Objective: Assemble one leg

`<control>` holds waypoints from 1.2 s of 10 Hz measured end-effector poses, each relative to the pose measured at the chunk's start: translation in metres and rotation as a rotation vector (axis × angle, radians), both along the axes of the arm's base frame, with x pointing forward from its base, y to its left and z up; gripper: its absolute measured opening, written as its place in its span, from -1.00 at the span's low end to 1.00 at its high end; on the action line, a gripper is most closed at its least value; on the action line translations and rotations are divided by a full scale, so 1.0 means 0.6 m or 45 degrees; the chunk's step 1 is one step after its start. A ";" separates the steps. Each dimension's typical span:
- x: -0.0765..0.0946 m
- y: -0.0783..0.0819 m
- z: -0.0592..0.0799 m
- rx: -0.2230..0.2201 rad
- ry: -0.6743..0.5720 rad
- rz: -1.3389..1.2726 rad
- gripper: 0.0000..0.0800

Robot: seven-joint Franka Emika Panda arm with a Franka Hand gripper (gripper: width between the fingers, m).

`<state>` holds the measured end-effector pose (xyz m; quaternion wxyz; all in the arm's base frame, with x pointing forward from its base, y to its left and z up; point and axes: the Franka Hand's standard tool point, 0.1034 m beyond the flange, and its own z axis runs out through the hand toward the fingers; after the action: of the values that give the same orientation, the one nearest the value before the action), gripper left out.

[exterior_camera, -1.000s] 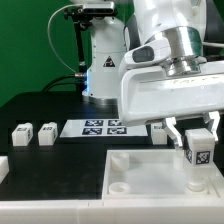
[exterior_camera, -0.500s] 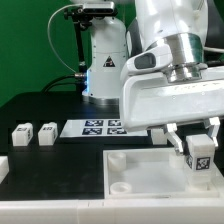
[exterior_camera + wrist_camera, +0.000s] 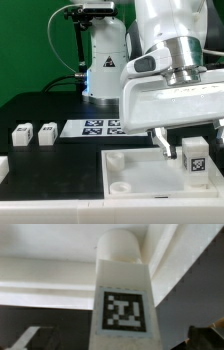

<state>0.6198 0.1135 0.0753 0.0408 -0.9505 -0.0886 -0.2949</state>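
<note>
- Standing at 4 o'clock in the exterior view, the leg (image 3: 195, 155) is upright with its tag toward the camera, on the 3 o'clock side of the tray (image 3: 150, 186).
- The hand (image 3: 192, 147) is open around the leg. One finger (image 3: 164, 147) shows at the leg's 9 o'clock side.
- The leg's lower end touches the tray.
- In the wrist view the leg (image 3: 122, 308) fills the middle, tag facing the camera, its rounded tip pointing away toward white parts.
- Two spare legs (image 3: 22, 132), (image 3: 46, 131) lie side by side at 9 o'clock on the black surface (image 3: 60, 108), apart from the tray.
- The marker board (image 3: 103, 126) lies flat at 3 o'clock from them, just beyond the tray's far edge.
</note>
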 end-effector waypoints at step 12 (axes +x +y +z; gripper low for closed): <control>0.008 0.010 0.010 0.017 0.880 -0.039 0.62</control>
<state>0.6243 0.1193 0.0816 0.0703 -0.9952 -0.0533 0.0433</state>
